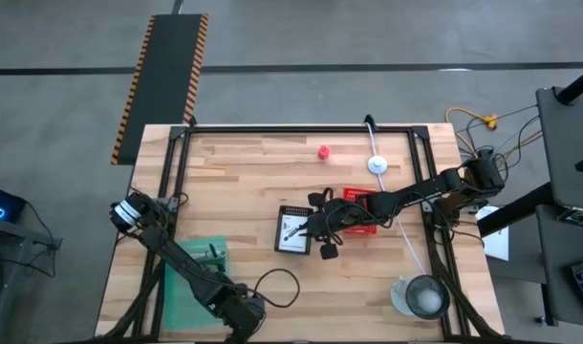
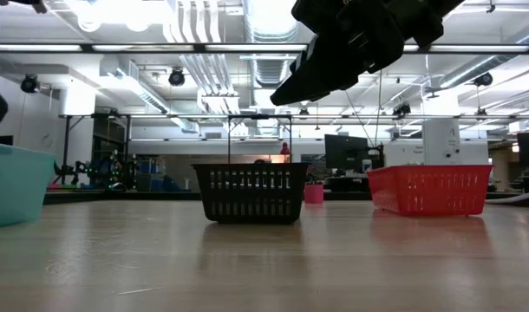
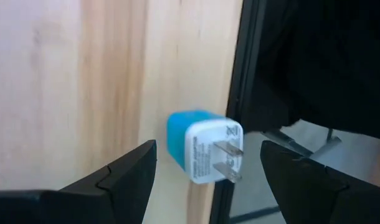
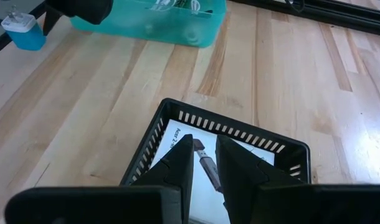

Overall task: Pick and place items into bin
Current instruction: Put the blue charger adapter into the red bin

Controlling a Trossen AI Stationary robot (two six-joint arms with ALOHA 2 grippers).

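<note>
A blue-and-white wall charger [image 3: 202, 146] lies at the near edge of the table, also visible in the right wrist view as the charger [image 4: 22, 31]. My left gripper [image 3: 209, 144] is open with one finger on either side of it, not touching, near the table's near edge [image 1: 242, 320]. My right gripper [image 4: 204, 142] hangs high over the black basket [image 1: 293, 229], its fingers a narrow gap apart. Through that gap I see a small dark stick with a metal end [image 4: 205, 167] lying on the white printed card [image 4: 177, 134] in the basket. The tiny red knob [image 1: 323, 151] stands on the far part of the table.
The green bin [image 1: 191, 277] sits left of my left gripper, with a thin black cable loop [image 1: 277, 287] beside it. A red basket [image 1: 363, 199] stands right of the black one. The white disc on its cord [image 1: 377, 164] and the clear lidded container [image 1: 423, 296] lie to the right.
</note>
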